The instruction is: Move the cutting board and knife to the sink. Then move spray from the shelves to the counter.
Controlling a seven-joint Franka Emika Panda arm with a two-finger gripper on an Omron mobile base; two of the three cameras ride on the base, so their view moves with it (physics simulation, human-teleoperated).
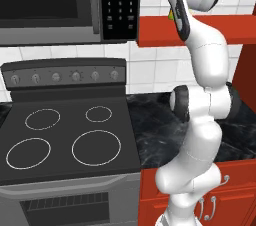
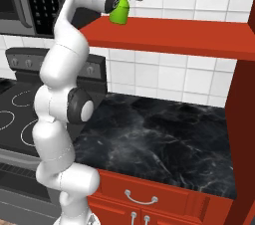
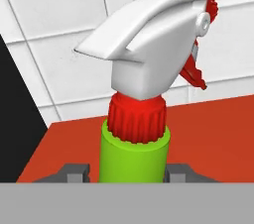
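Note:
The spray point(image 2: 119, 14), a green bottle with a red collar and a white-and-red trigger head, stands upright on the red shelves point(image 2: 169, 35) near their left end, against the white-tiled wall. My gripper point(image 2: 121, 6) reaches it from the left, the arm stretched high. In the hand view the fingers point(image 3: 74, 173) sit on both sides of the spray's point(image 3: 134, 158) green body, but the gripper point(image 3: 130, 173) is not yet shut on it. A sliver of the spray point(image 1: 170, 15) peeks from behind the arm. The black marble counter point(image 2: 159, 134) lies below. The cutting board, knife and sink are out of view.
A black stove point(image 1: 65, 140) with white rings adjoins the counter point(image 1: 160, 130) on the left, with a microwave point(image 1: 65, 0) above it. A red side panel point(image 2: 244, 119) closes off the right end under the shelves point(image 1: 155, 30). Red drawers with silver handles point(image 2: 140, 199) are below.

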